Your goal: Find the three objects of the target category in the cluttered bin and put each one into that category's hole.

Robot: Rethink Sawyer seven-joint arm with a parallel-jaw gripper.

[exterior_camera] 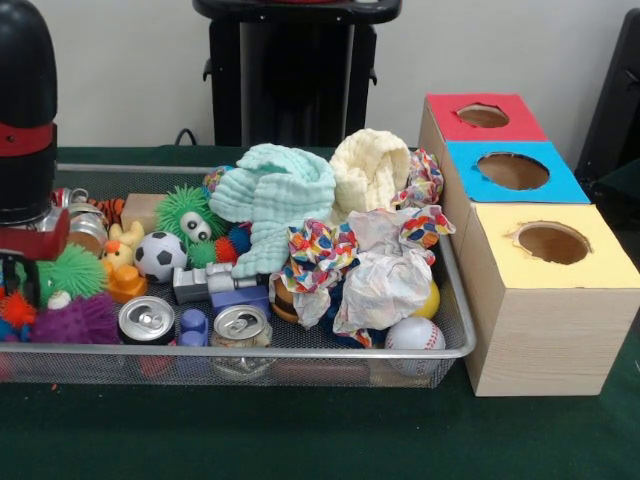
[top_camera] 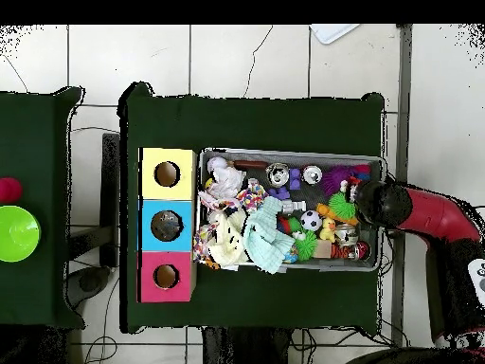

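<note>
The wire mesh bin (exterior_camera: 250,352) lies on the green table, packed with toys and cloths; in the overhead view its rim (top_camera: 284,154) spans the table's middle. I see no clear plastic bottle with a blue label; any are hidden under the clutter or behind my gripper. My red and black arm comes down over the bin's left end, and the gripper (exterior_camera: 22,262) sits low among the toys there. In the overhead view the gripper (top_camera: 365,201) is over the bin's right end. Three boxes with holes stand beside the bin: red (exterior_camera: 483,116), blue (exterior_camera: 513,171), yellow (exterior_camera: 553,243).
Two silver cans (exterior_camera: 146,320) (exterior_camera: 241,325) stand at the bin's front. A mint cloth (exterior_camera: 275,200), a cream cloth (exterior_camera: 370,170) and patterned cloths (exterior_camera: 320,255) cover the middle. A soccer ball (exterior_camera: 160,256) and a baseball (exterior_camera: 414,335) lie among the toys. A green bowl (top_camera: 17,233) sits on a side table.
</note>
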